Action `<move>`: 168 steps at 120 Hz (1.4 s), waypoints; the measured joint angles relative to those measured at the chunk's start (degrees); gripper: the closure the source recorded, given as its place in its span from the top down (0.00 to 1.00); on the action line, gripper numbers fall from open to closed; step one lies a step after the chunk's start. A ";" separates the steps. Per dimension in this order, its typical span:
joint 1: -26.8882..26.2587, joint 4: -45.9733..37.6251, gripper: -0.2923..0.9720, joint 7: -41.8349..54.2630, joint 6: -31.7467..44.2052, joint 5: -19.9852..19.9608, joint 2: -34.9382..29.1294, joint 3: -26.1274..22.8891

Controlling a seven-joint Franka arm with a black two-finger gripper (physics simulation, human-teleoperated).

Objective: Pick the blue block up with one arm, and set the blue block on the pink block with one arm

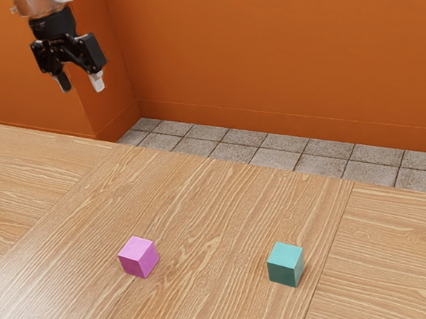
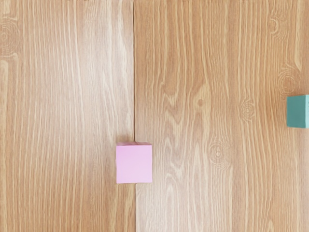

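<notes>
Our tool [image 1: 81, 84] hangs high above the counter [image 1: 224, 196], spread wide and empty. The blue block [image 1: 286, 264] sits well apart from the pink block [image 1: 139, 256]. Pink lies nearer beneath us, so we risk descending on the wrong block.

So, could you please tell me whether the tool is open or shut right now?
Open. In the exterior view the tool hangs high above the table, its two fingers apart with nothing between them.
</notes>
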 joint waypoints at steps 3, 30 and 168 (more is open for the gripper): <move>2.48 -1.10 0.75 0.23 0.90 -0.14 -0.52 -1.58; 6.16 -6.47 0.74 -3.88 7.87 0.75 3.01 -1.78; -41.54 -15.18 0.61 -22.58 46.79 -11.15 35.74 10.23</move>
